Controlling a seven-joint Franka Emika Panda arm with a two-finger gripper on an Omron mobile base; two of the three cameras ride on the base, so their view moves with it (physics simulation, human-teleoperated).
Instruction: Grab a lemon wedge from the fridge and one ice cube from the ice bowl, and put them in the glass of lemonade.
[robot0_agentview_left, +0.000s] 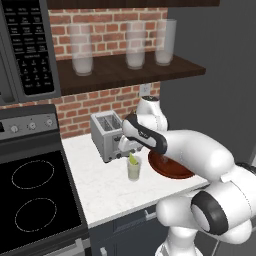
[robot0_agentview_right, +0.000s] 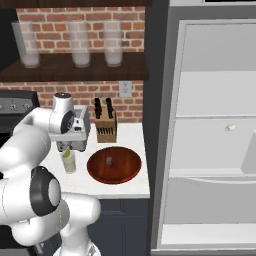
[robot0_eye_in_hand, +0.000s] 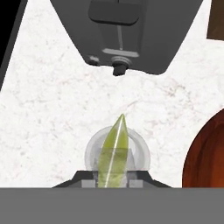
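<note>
So the fridge (robot0_agentview_right: 210, 125) is standing wide open on the right with its pale shelves showing, and on the white counter (robot0_agentview_left: 107, 187) next to it sits the reddish-brown ice bowl (robot0_agentview_right: 114, 165) with one little ice cube (robot0_agentview_right: 108, 160) in the middle. Right beside the bowl, in front of the toaster (robot0_agentview_left: 106, 135), is the glass of lemonade (robot0_agentview_left: 133, 170). The gripper (robot0_eye_in_hand: 113, 180) hangs right above that glass, pinched narrow on the lemon wedge (robot0_eye_in_hand: 114, 151), whose tip pokes out over the rim.
</note>
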